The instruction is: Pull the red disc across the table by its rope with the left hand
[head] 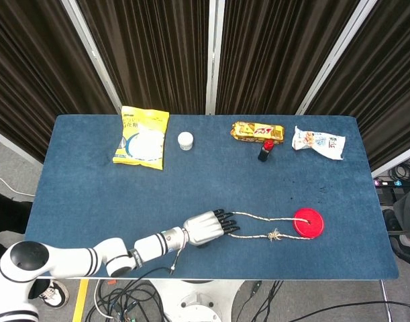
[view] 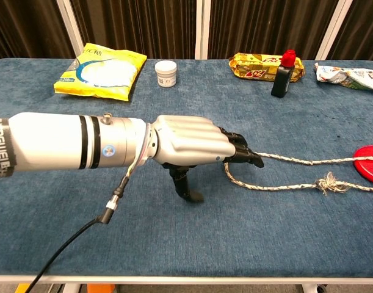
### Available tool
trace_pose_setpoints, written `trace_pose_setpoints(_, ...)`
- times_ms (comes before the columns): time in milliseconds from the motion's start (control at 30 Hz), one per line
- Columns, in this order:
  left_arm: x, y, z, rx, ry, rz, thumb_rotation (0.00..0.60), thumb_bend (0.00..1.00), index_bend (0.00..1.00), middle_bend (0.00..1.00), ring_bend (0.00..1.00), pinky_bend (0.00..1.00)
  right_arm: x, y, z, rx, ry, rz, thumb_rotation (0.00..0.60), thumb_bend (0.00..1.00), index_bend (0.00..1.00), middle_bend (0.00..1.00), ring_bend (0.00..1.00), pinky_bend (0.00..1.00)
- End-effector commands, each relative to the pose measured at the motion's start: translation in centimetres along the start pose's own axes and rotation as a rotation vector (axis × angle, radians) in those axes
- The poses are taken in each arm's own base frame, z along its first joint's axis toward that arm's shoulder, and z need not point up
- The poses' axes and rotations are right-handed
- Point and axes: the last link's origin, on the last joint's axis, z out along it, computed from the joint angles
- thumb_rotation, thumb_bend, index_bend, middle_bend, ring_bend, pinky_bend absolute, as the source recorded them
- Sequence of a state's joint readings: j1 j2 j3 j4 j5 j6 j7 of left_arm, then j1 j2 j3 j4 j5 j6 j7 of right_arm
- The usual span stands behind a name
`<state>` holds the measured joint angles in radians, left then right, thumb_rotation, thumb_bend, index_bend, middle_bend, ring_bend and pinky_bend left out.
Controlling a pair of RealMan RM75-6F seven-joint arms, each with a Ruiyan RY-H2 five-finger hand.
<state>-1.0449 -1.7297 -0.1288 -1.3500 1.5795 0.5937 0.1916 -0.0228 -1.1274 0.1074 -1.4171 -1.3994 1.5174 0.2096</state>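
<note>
A red disc (head: 308,223) lies flat on the blue table (head: 84,181) at the front right; the chest view shows only its edge (view: 369,162). A pale braided rope (head: 262,218) runs left from it in a long loop with a frayed knot (view: 326,183). My left hand (head: 206,227) reaches in from the lower left, palm down, dark fingertips (view: 247,157) stretched over the loop's left end (view: 232,176). Its fingers are apart and its thumb points down at the cloth; nothing is gripped. My right hand is out of both views.
Along the far edge lie a yellow snack bag (head: 141,137), a small white jar (head: 185,141), a gold snack packet (head: 257,131), a small dark bottle with a red cap (head: 266,150) and a white wrapper (head: 317,142). A cable hangs from my left wrist (view: 116,198).
</note>
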Motion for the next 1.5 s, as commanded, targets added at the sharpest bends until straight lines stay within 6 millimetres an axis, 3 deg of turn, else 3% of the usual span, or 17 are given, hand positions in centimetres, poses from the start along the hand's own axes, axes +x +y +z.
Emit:
trace_pose_setpoints(33, 0.0, -0.2, 0.0, 0.002, -0.01, 0.005, 0.6, 0.34, 0.07, 0.15, 0.0, 0.13, -0.1, 0.1, 0.0, -0.001, -0.002, 0.001, 0.6, 0.21, 0.0, 0.0, 0.0, 0.0)
trace_pose_setpoints(367, -0.2, -0.2, -0.2, 0.002, -0.046, 0.014, 0.6, 0.35, 0.07, 0.31, 0.0, 0.13, -0.2, 0.1, 0.0, -0.001, -0.006, 0.002, 0.6, 0.21, 0.0, 0.0, 0.0, 0.0)
trace_pose_setpoints(533, -0.1, -0.4, -0.5, 0.01, -0.041, 0.019, 0.6, 0.35, 0.07, 0.48, 0.02, 0.12, -0.5, 0.1, 0.0, -0.001, -0.019, 0.002, 0.6, 0.21, 0.0, 0.0, 0.0, 0.0)
trace_pose_setpoints(700, -0.4, -0.8, -1.0, 0.023, -0.061, 0.028, 0.6, 0.33, 0.07, 0.63, 0.15, 0.12, -0.8, 0.0, 0.1, 0.004, -0.027, 0.003, 0.6, 0.21, 0.0, 0.0, 0.0, 0.0)
trace_pose_setpoints(833, -0.3, -1.0, -1.2, 0.032, -0.062, 0.03, 0.6, 0.26, 0.07, 0.73, 0.26, 0.12, -1.1, -0.2, 0.1, 0.007, -0.036, 0.003, 0.6, 0.21, 0.0, 0.0, 0.0, 0.0)
trace_pose_setpoints(1067, -0.3, -0.9, -1.6, 0.036, -0.054, 0.035, 0.6, 0.25, 0.07, 0.82, 0.39, 0.12, -1.2, -0.3, 0.2, 0.009, -0.034, 0.002, 0.6, 0.21, 0.0, 0.0, 0.0, 0.0)
trace_pose_setpoints(1200, -0.1, -1.1, -1.7, 0.042, -0.043, 0.041, 0.6, 0.25, 0.07, 0.88, 0.54, 0.12, -1.2, -0.2, 0.2, 0.005, -0.034, 0.002, 0.6, 0.21, 0.0, 0.0, 0.0, 0.0)
trace_pose_setpoints(1500, 0.0, -1.5, -2.1, 0.055, -0.057, 0.062, 0.6, 0.25, 0.07, 0.89, 0.57, 0.13, -1.3, -0.3, 0.2, 0.007, -0.035, 0.002, 0.6, 0.21, 0.0, 0.0, 0.0, 0.0)
